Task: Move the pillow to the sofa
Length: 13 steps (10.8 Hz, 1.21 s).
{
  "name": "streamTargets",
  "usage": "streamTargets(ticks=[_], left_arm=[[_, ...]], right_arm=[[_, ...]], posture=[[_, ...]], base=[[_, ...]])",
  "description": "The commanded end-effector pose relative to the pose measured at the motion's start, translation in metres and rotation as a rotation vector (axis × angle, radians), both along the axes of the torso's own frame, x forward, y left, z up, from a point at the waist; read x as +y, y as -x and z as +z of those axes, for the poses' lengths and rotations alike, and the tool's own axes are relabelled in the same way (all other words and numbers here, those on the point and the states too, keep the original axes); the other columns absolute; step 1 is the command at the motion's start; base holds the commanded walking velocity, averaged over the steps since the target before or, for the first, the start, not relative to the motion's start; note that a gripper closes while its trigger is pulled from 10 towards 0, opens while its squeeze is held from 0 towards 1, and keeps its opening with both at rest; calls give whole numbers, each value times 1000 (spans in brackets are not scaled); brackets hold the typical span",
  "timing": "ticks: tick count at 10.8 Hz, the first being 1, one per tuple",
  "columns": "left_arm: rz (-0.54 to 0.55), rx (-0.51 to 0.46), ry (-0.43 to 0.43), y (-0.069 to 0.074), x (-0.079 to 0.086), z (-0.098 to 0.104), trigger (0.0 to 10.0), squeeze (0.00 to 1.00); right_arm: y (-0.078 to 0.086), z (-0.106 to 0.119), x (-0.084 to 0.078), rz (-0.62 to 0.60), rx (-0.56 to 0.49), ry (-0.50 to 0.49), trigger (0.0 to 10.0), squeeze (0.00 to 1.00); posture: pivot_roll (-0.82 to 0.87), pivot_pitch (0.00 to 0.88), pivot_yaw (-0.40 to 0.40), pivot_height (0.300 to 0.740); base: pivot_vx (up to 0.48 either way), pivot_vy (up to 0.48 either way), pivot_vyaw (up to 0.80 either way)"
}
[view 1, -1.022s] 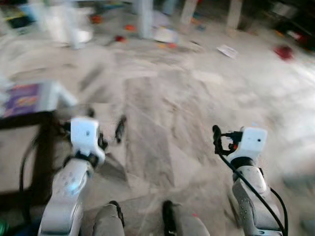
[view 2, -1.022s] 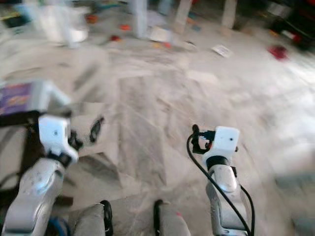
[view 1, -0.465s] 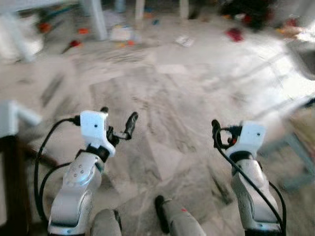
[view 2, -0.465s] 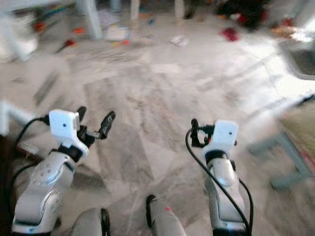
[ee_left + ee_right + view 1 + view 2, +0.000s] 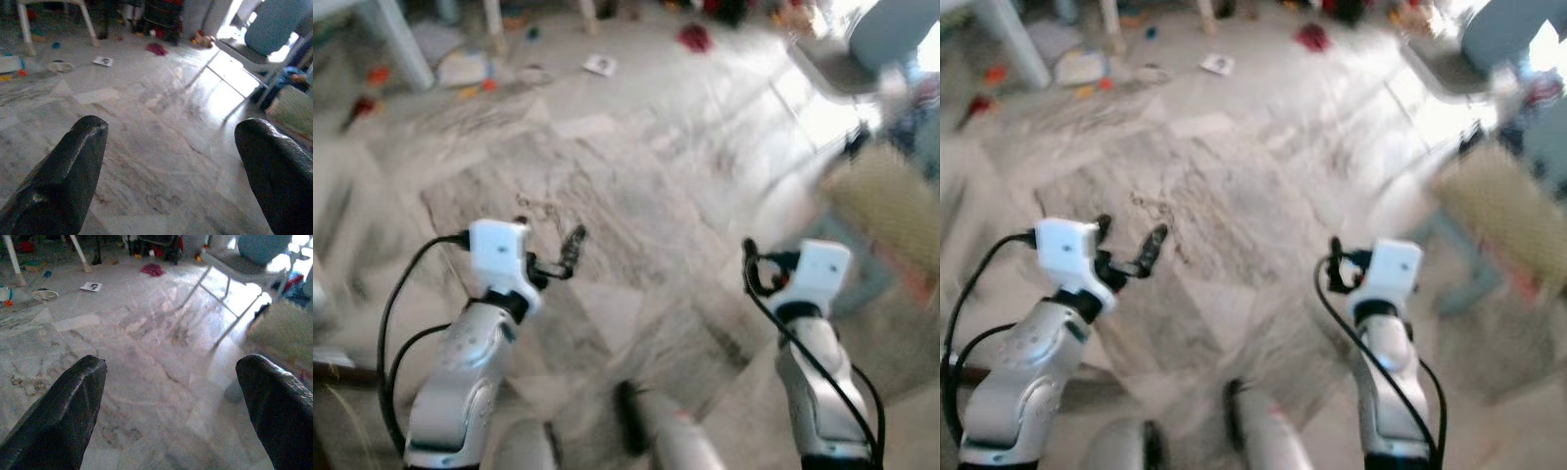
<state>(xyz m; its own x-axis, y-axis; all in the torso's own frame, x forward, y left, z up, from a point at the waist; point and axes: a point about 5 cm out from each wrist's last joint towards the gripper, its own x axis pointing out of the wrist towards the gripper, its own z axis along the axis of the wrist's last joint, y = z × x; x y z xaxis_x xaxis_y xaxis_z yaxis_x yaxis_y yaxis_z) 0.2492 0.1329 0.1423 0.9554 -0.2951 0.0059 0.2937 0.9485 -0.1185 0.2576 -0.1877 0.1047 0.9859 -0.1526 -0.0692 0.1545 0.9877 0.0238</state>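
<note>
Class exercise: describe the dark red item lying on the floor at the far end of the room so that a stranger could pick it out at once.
Start with the pale marble floor and follow it to the far edge, near the white table legs. There lies a crumpled dark red cloth. Its neighbour, a flat white paper, is pale and square, while the cloth is red and bunched.

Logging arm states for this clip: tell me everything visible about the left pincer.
The left pincer sits on a silver arm with a white boxy wrist housing and a black cable looping from it. Its two long black fingers, matte and rounded at the tips, stand wide apart with nothing between them. It is raised in front of the robot above the grey marble floor, touching nothing.
</note>
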Motion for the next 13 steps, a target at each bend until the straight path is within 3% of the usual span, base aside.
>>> streamTargets(ticks=[1,4,6,8,11,13], left_arm=[[-25,15,20,1,-4,0,10000,0],[-52,40,-3,-6,-8,-8,10000,0],[-8,73,-65,1,2,-24,10000,0],[31,134,-84,21,18,-45,10000,0],[28,129,-60,19,14,-46,10000,0],[7,125,-64,22,14,-45,10000,0]], right_arm=[[4,-2,-5,-35,3,8,10000,0],[10,-8,-8,-70,-15,-15,10000,0],[24,-12,-3,17,-7,14,10000,0],[40,-24,-8,25,51,41,10000,0],[38,-29,-5,46,66,51,10000,0],[47,-31,-4,57,85,68,10000,0]], posture=[[-46,227,-26,740],[-29,162,8,740],[-32,108,-2,740],[-27,66,-23,740],[-26,63,-32,740],[-30,78,-35,740]], base=[[300,0,-800],[204,0,-800],[0,0,0],[0,0,-322],[194,0,-800],[309,0,-800]])
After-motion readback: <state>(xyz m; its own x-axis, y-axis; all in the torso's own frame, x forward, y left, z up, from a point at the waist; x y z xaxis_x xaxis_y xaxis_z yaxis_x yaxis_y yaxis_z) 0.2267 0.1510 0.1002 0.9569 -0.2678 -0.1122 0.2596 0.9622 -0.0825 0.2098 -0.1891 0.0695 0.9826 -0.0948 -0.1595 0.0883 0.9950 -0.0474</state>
